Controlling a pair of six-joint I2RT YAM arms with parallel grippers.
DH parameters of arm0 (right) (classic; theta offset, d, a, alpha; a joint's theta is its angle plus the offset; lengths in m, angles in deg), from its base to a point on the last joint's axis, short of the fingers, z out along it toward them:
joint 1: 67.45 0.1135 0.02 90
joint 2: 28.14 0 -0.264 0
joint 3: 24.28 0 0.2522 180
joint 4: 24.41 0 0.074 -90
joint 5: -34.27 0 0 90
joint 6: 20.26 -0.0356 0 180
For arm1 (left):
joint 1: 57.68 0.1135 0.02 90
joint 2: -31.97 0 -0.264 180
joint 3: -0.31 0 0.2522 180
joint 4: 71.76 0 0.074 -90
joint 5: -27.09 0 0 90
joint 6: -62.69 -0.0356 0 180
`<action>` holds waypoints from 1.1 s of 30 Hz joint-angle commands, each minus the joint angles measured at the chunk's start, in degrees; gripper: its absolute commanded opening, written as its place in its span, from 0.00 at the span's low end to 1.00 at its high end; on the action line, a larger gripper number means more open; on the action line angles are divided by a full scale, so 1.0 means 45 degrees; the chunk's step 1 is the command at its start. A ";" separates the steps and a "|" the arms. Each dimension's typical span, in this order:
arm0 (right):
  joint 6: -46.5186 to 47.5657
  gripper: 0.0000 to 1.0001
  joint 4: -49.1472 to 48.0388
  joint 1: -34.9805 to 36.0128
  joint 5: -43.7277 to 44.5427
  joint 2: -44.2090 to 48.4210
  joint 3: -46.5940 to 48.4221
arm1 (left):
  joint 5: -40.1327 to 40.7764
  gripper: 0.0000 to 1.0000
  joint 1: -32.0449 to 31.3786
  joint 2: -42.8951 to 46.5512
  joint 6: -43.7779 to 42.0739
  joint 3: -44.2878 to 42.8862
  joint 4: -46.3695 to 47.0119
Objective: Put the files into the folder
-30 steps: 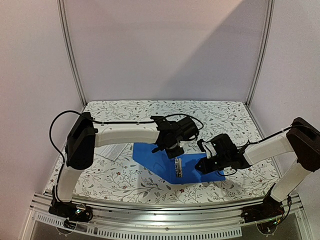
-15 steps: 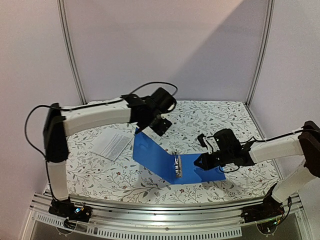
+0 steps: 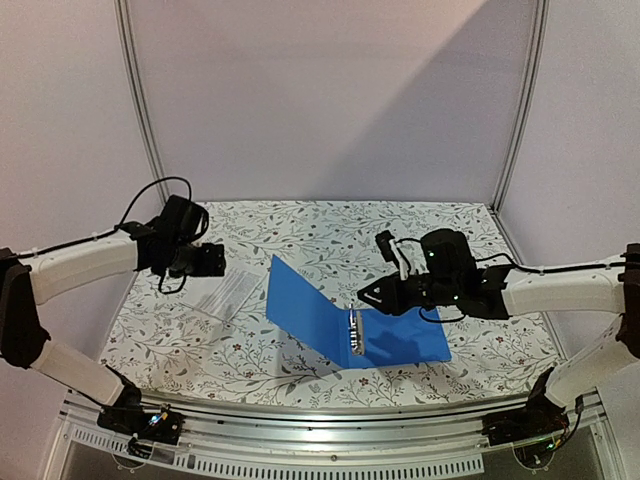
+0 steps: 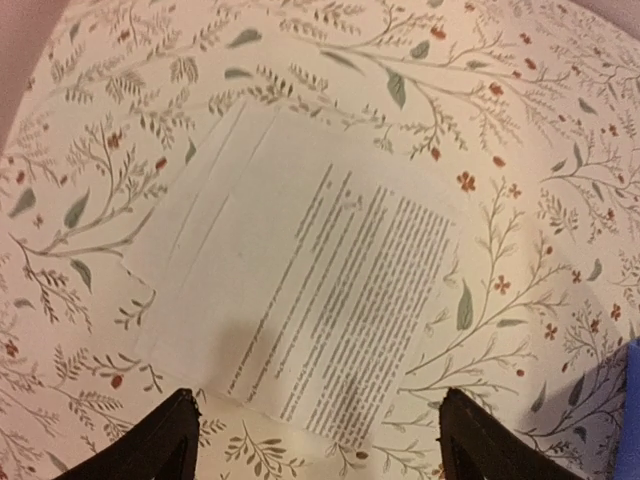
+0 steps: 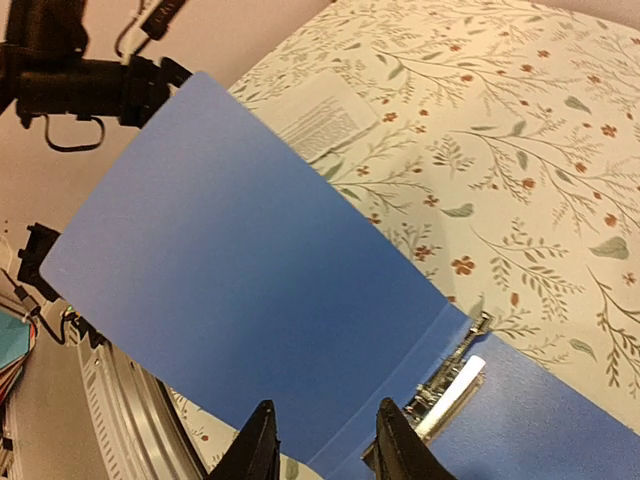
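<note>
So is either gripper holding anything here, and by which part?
Nothing is held. The left gripper hangs open above the printed sheet; the right gripper is open over the blue ring binder, nothing between its jaws.

The surface is covered with a pale cloth printed with grey-green leafy sprigs and small red flowers. Behind it stands a plain lilac-white wall, with a slim metal upright at its left and a second upright at its right. A ribbed aluminium rail runs along the near edge. In the lower left corner of the right wrist view are teal and red shapes, cropped too tightly to identify.
</note>
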 commanded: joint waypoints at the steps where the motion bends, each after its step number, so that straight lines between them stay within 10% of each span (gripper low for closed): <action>1: 0.0670 0.33 -0.0011 0.1126 0.0549 -0.0206 0.0543 | -0.1984 0.83 0.0871 0.1239 0.2296 0.2071 0.1059; 10: 0.1194 0.34 -0.0049 0.2078 0.0955 -0.0866 0.0523 | -0.6027 0.65 0.2375 0.3700 0.8104 0.8312 0.7123; 33: 0.1398 0.34 -0.0043 0.2077 0.1412 -0.1187 0.0524 | -0.5833 0.54 0.1162 0.0955 1.1047 0.8359 0.9365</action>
